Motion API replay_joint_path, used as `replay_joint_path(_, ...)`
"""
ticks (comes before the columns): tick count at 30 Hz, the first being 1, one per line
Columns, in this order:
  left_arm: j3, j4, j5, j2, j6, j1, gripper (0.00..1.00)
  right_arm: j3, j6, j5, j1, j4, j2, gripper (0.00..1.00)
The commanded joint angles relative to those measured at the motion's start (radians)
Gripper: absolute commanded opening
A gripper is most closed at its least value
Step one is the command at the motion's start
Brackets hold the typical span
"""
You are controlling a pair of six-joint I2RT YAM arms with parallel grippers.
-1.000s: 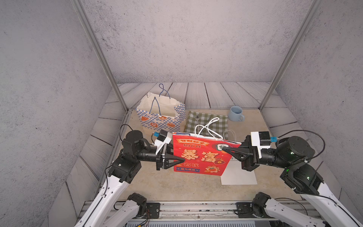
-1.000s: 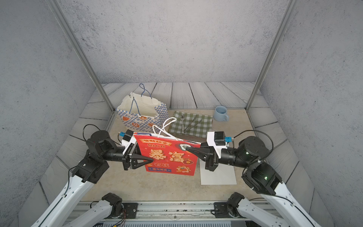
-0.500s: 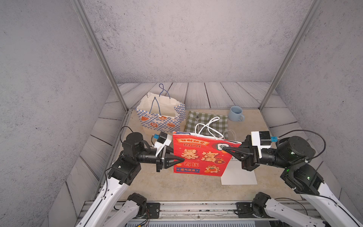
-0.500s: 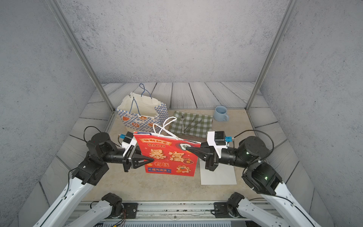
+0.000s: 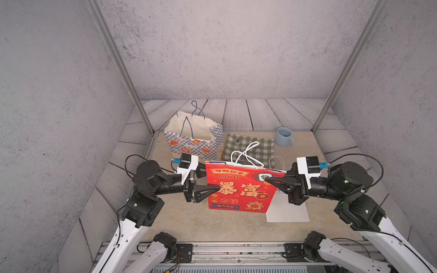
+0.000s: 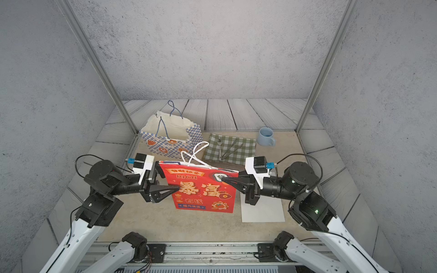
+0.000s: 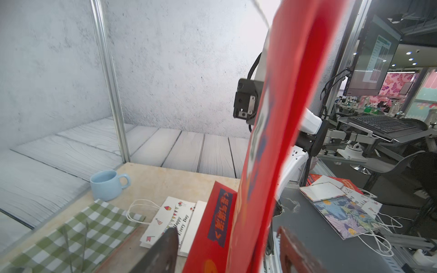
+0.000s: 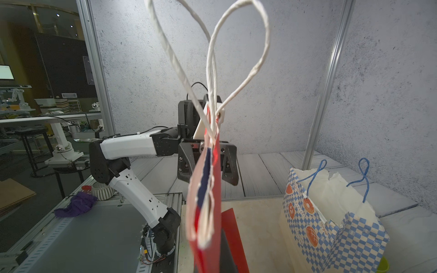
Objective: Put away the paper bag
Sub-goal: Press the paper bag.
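Your left gripper (image 5: pixel 212 183) stood open, jaws straddling the 9 o'clock edge of the red paper bag (image 5: pixel 238 189) without pinching it. The bag stood upright and flat between the two, long axis 9 to 3. Your right gripper (image 5: pixel 268 180), clamped on its upper 3 o'clock corner, alone held it.

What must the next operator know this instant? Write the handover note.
Right gripper: shut on the upper right edge of the red bag.
Left gripper: open, jaws either side of the bag's left edge, not pinching.
The red bag is upright and pressed flat at the front of the table, beside a flat white bag.
Done: bag flattened.
Left: lay it down and put it away.
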Motion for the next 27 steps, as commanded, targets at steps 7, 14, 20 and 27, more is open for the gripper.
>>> replay_joint_path(7,0.094,0.143,0.102,0.054,-0.154,-0.006,0.35,-0.013,-0.008,-0.037,0.001,-0.024,0.023,0.0)
replay_joint_path(14,0.124,0.126,0.107,0.079,-0.155,-0.021,0.0,-0.002,-0.031,0.002,0.0,-0.072,0.025,0.12)
replay_joint_path(20,0.126,0.019,0.106,0.08,-0.058,-0.024,0.0,0.046,-0.074,0.092,-0.001,-0.173,-0.01,0.6)
replay_joint_path(27,0.132,-0.039,0.114,0.104,-0.005,-0.036,0.0,0.106,-0.058,0.072,-0.001,-0.235,0.027,0.4)
